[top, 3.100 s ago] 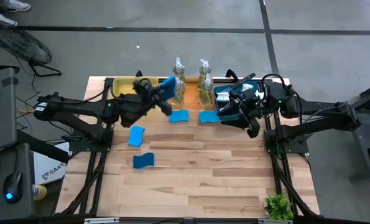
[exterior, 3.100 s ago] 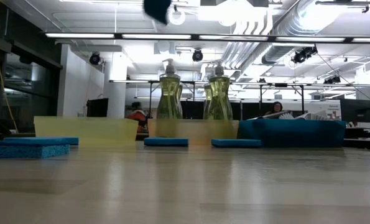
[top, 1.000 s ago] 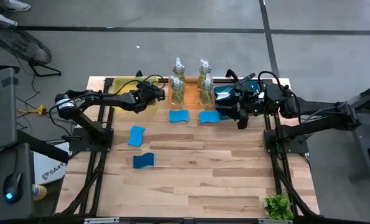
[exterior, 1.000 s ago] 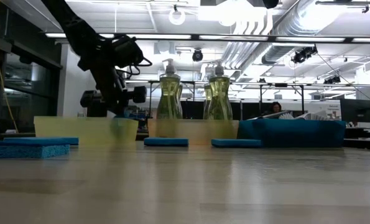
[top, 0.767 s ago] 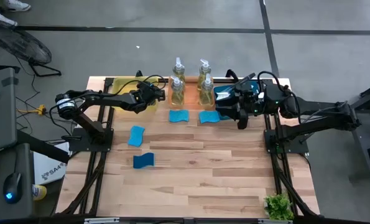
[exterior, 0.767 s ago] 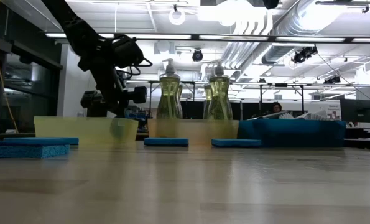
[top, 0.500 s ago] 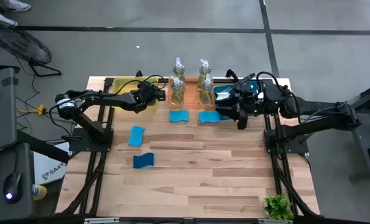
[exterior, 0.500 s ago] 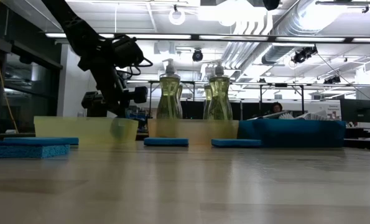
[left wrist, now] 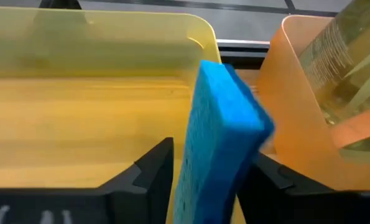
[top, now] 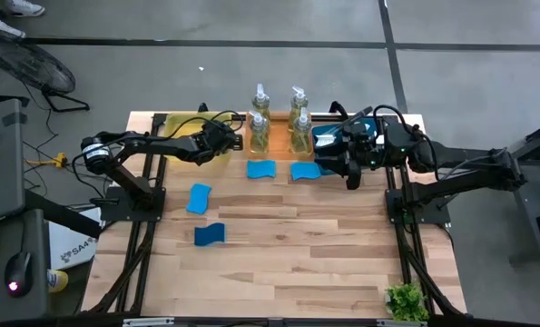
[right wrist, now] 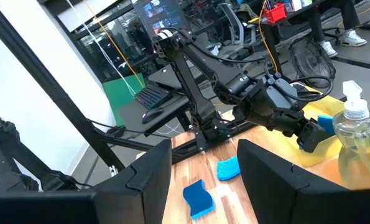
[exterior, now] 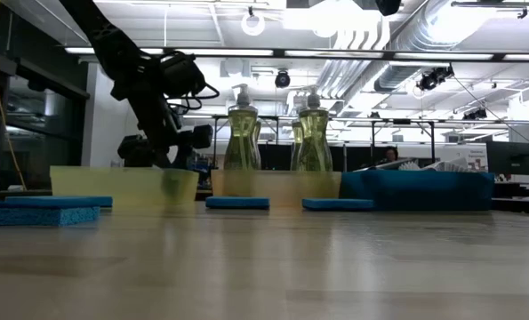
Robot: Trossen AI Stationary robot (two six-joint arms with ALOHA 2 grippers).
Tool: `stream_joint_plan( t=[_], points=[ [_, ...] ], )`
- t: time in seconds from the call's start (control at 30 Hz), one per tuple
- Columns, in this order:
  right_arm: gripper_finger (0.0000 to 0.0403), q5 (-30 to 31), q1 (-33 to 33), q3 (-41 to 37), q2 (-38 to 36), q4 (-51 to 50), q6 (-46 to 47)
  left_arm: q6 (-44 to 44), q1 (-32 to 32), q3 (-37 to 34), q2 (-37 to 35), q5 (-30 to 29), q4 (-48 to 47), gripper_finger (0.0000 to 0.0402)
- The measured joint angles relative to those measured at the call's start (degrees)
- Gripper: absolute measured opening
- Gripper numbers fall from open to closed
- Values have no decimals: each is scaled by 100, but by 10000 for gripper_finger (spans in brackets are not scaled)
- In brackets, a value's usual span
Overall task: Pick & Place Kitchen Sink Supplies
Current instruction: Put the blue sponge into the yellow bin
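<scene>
sponge (lower end hidden) between left pincer fingers.

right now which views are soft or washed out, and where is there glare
Low view: the near table is blurred and the ceiling lights glare white, leaving the left arm a dark shape. Left wrist view: the sponge between the fingers is sharp enough, the soap bottle beside it is soft. High view: evenly lit, no glare. Right wrist view: the near bottle is blurred.
</scene>
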Motion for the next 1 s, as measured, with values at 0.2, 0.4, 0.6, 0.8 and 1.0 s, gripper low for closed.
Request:
stream_joint_plan(
  t=[0.2, 0.4, 0.6, 0.8, 1.0],
  points=[
    [177, -4, 0, 0, 0, -51, 0, 1, -2, 2, -45, 25, 18, 170],
    [177, -12, 0, 0, 0, -83, 0, 242, -2, 181, -114, 48, 7, 173],
    [177, -17, 0, 0, 0, -85, 0, 498, -2, 466, -160, 51, -175, 173],
    [177, -16, 0, 0, 0, -92, 0, 674, -2, 752, -175, 11, -467, 173],
    [177, -89, -2, 0, 0, -94, 0, 910, -4, 1010, -312, 126, -775, 173]
  ],
)
